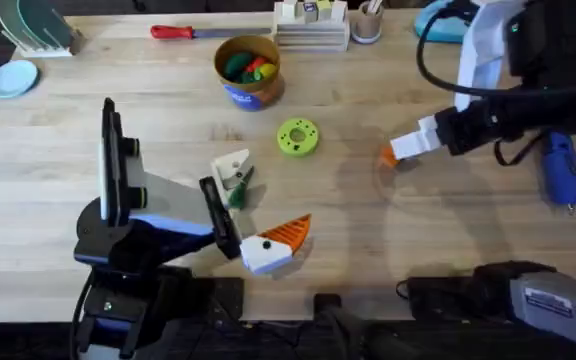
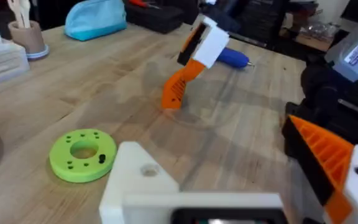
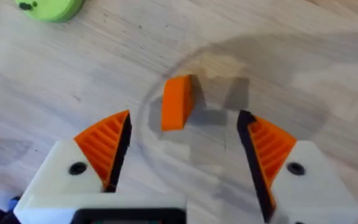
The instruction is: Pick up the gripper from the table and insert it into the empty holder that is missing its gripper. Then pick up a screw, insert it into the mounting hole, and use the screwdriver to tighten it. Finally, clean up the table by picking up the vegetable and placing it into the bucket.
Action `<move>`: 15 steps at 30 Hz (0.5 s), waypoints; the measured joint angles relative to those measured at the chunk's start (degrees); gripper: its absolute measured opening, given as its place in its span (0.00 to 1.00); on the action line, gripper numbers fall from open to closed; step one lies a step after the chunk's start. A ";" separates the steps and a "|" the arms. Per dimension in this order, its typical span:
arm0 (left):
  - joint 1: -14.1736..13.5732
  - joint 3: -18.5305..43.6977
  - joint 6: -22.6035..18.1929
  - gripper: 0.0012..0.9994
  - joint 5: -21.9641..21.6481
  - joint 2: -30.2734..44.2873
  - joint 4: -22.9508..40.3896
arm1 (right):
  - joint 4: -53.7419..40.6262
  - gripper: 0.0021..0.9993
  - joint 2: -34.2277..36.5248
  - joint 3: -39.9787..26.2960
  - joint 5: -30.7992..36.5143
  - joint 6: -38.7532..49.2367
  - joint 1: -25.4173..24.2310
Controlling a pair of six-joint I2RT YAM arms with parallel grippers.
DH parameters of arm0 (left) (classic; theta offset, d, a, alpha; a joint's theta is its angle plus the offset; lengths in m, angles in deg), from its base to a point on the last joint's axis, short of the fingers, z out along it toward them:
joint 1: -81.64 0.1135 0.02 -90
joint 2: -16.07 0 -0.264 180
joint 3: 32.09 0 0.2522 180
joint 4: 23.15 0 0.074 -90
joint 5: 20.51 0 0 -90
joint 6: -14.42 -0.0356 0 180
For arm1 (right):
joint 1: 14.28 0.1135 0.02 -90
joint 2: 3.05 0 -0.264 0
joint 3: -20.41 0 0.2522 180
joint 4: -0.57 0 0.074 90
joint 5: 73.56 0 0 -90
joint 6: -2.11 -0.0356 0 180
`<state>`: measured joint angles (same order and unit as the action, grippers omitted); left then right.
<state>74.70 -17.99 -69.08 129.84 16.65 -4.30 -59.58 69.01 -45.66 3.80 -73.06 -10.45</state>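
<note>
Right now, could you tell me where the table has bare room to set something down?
The widest bare patch lies between the blue plate, the bucket and the left arm. A narrower strip runs between the lime-green disc and the right pincer. It is crowded around the holder, the vegetable and the left pincer.

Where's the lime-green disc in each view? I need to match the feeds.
Overhead: lime-green disc mid-table, between bucket and right claw.
Left wrist: on the table, just past the bare holder.
Right wrist: beyond the open claw, cut by the frame edge.
Shared landmark: the right claw.
</note>
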 joint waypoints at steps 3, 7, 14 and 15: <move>0.00 0.00 0.00 0.99 0.87 0.00 0.11 | 1.75 0.97 3.67 0.00 1.53 0.63 1.78; 0.00 0.00 0.00 0.99 1.58 0.00 0.11 | 2.07 0.88 6.23 0.03 2.80 0.98 3.38; 0.00 0.00 0.00 0.99 1.60 0.00 0.11 | 2.78 0.50 6.42 0.09 3.64 1.46 3.78; 0.00 0.00 0.00 0.99 1.63 0.00 0.11 | 2.78 0.44 6.41 0.09 3.64 1.51 3.77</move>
<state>74.70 -17.99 -69.08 131.47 16.65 -4.20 -56.81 75.43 -45.57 7.45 -71.54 -6.69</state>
